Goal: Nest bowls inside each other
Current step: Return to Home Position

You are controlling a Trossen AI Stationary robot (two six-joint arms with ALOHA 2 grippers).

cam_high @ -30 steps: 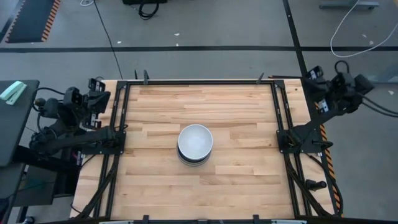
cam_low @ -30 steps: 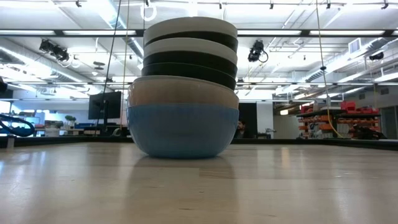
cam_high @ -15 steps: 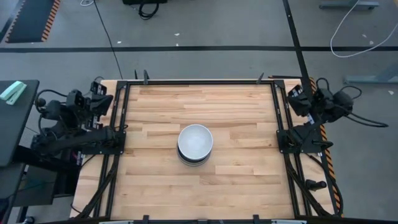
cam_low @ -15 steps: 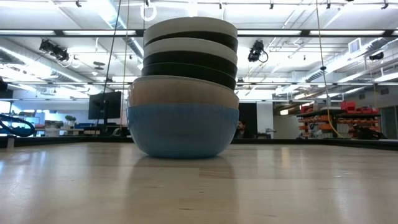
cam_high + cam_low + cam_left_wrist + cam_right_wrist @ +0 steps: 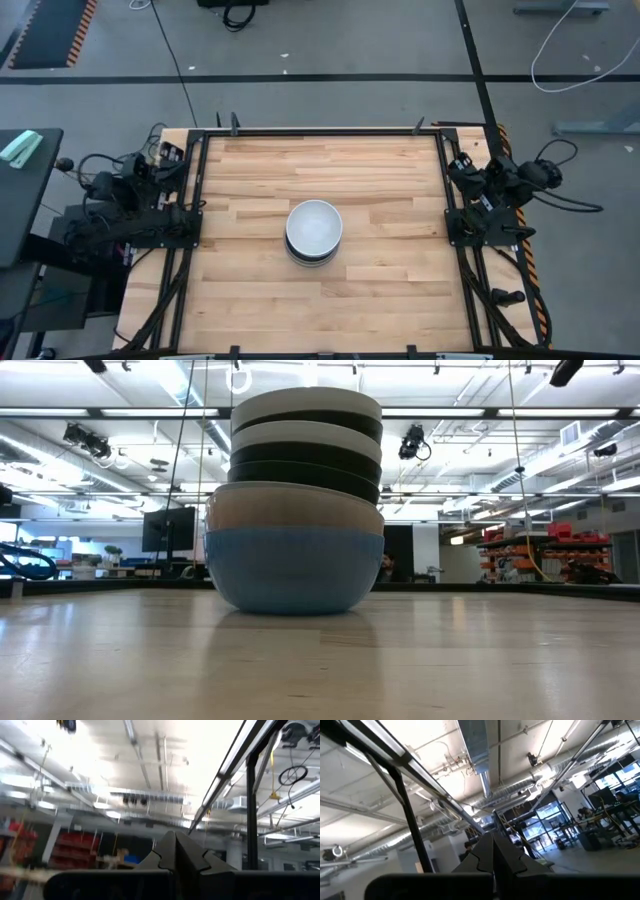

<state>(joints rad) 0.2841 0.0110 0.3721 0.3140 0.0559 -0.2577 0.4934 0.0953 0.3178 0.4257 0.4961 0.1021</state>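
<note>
One stack of nested bowls stands at the table's middle. From above the top white bowl shows, with darker rims under it peeking out at its near side. In the low view the stack rests on a blue bowl. Above it come a pale salmon bowl, then black and white rims in turn; not every bowl can be told apart. My left gripper is at the table's left edge, far from the stack, and its fingers are shut on nothing. My right gripper is at the right edge, shut and empty.
Black frame rails run along the table's left side and right side, under both arms. Bare wood surrounds the stack. Both wrist views point up at the room's ceiling.
Both arms have drawn in and sunk toward their bases. The right gripper has moved from beyond the far right corner toward the near edge and onto the right rail. The left gripper has shifted a little nearer and lower. The bowl stack has not moved.
</note>
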